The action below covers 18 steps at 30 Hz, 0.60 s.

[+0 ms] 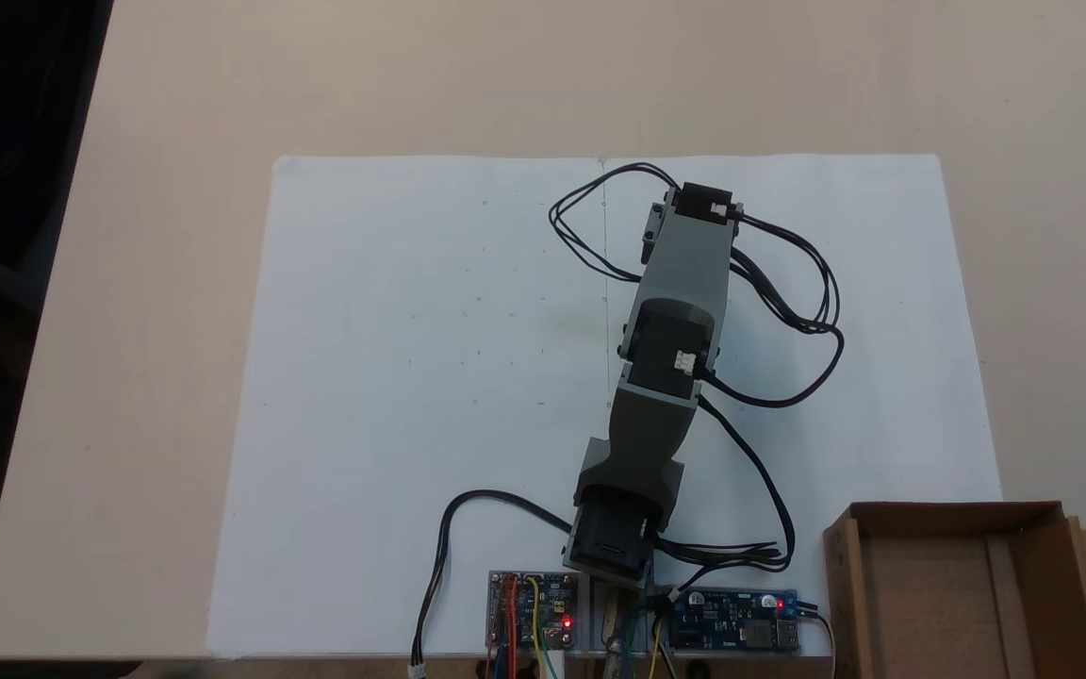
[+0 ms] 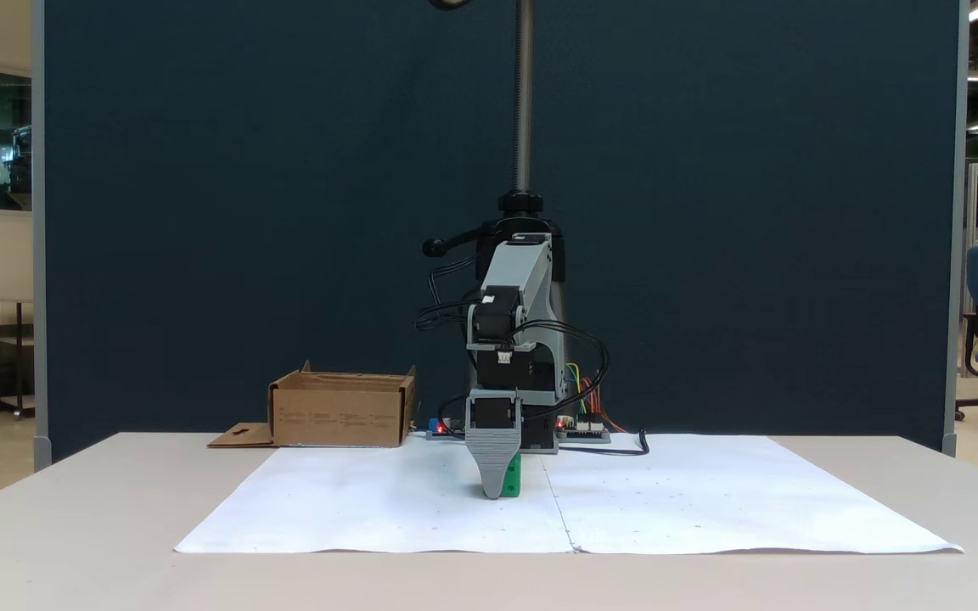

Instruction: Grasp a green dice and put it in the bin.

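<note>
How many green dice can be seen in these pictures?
1. The small bright green cube sits on the white paper sheet, right at the grey gripper tip; whether it is held cannot be told. Others could be hidden under the arm.

Matt brown cardboard bin (image 1: 967, 589), white paper sheet (image 1: 392, 377)

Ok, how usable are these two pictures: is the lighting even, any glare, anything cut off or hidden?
In the top-down fixed view the light is flat and the white paper looks slightly washed out, the arm's shadow faint; the bin is cropped by the bottom edge. In the front fixed view things read sharply against the dark backdrop; the tool covers part of the green dice, so whether it is held cannot be told.
</note>
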### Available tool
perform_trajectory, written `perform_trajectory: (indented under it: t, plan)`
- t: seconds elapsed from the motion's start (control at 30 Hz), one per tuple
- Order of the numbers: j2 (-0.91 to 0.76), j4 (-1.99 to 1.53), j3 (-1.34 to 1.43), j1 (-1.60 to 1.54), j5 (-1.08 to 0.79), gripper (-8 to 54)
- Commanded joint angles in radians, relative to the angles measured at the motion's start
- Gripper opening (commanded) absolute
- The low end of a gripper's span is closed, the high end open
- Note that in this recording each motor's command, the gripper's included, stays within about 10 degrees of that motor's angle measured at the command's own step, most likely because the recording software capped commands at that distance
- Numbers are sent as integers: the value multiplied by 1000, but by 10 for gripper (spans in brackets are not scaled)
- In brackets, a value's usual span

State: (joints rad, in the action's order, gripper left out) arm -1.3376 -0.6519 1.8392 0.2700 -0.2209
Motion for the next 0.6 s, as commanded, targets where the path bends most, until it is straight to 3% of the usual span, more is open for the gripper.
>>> perform_trajectory:
  t: [0.0, 0.57]
  plan:
    - [-37, 18, -51, 26, -64, 121]
    - [-184, -3, -313, 210, -34, 121]
